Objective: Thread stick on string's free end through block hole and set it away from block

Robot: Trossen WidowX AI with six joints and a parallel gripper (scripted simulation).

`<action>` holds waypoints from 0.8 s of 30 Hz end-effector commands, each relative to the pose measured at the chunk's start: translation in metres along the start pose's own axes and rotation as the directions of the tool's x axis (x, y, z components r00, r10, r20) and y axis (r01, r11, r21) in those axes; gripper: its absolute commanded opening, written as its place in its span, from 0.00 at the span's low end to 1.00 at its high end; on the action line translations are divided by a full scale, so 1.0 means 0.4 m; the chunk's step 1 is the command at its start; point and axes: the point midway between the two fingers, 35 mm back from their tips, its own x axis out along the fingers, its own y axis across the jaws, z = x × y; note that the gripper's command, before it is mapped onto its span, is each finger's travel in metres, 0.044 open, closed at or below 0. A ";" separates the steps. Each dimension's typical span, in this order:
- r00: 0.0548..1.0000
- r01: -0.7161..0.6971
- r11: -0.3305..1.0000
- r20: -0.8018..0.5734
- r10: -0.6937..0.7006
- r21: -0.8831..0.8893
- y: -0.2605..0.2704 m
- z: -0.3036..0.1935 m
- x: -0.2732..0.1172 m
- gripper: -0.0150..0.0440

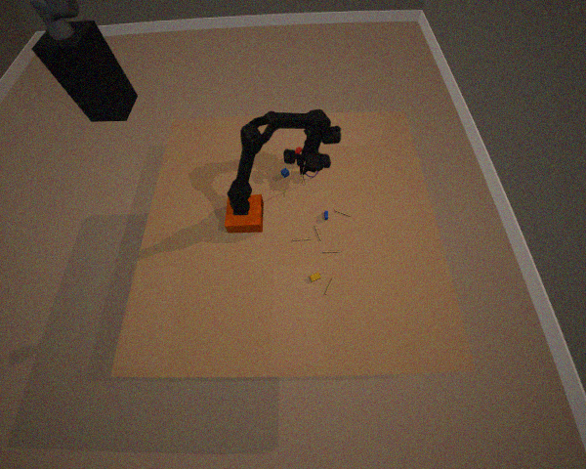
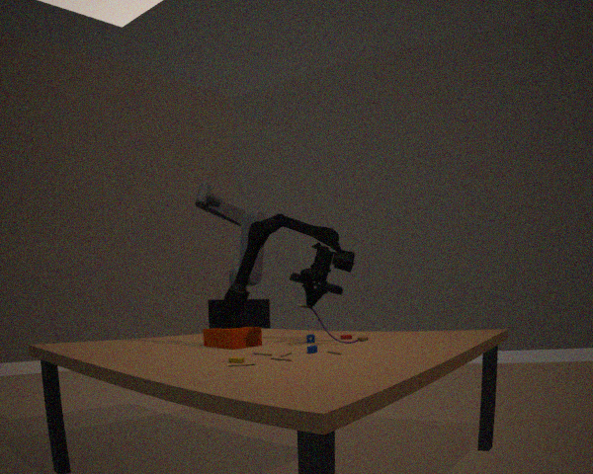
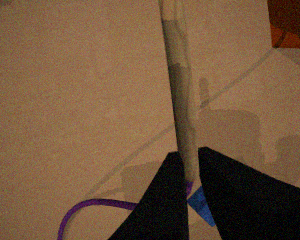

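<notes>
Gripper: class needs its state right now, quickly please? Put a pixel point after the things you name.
Gripper (image 1: 302, 174) (image 2: 309, 306) (image 3: 188, 160): jaws closed on the thin wooden stick (image 2: 302, 306) (image 3: 182, 95) with the purple string (image 2: 323, 326) (image 3: 96, 202).

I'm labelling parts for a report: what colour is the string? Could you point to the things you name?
Purple (image 1: 312, 175) (image 2: 328, 331) (image 3: 97, 202); the wrist view shows it best.

Raised thin stick (image 1: 303, 179) (image 2: 302, 306) (image 3: 179, 90) trails curved purple string (image 1: 312, 176) (image 2: 322, 326) (image 3: 95, 202).

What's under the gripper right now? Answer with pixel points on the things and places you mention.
In the wrist view, tabletop and a blue block (image 1: 284, 172) (image 2: 310, 339) (image 3: 202, 206) show past the gripper (image 1: 302, 173) (image 2: 310, 306) (image 3: 191, 165), the block partly covered by a finger. The stick (image 2: 303, 306) (image 3: 182, 90) is clamped between the fingers; whatever lies directly behind them is hidden.
</notes>
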 end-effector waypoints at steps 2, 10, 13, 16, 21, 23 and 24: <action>1.000 0.001 0.986 -0.007 -0.002 -0.169 0.001 -0.001 -0.002 0.25; 1.000 -0.002 0.903 -0.012 -0.004 -0.430 0.002 0.000 -0.002 0.25; 1.000 -0.003 0.853 -0.014 -0.004 -0.521 0.002 0.000 -0.002 0.25; 1.000 -0.006 0.795 -0.016 -0.005 -0.606 0.003 0.001 -0.002 0.25; 1.000 -0.010 0.680 -0.019 -0.006 -0.733 0.003 0.001 -0.002 0.25; 1.000 -0.012 0.628 -0.020 -0.007 -0.778 0.004 0.001 -0.002 0.25; 1.000 -0.013 0.601 -0.021 -0.007 -0.799 0.004 0.001 -0.002 0.25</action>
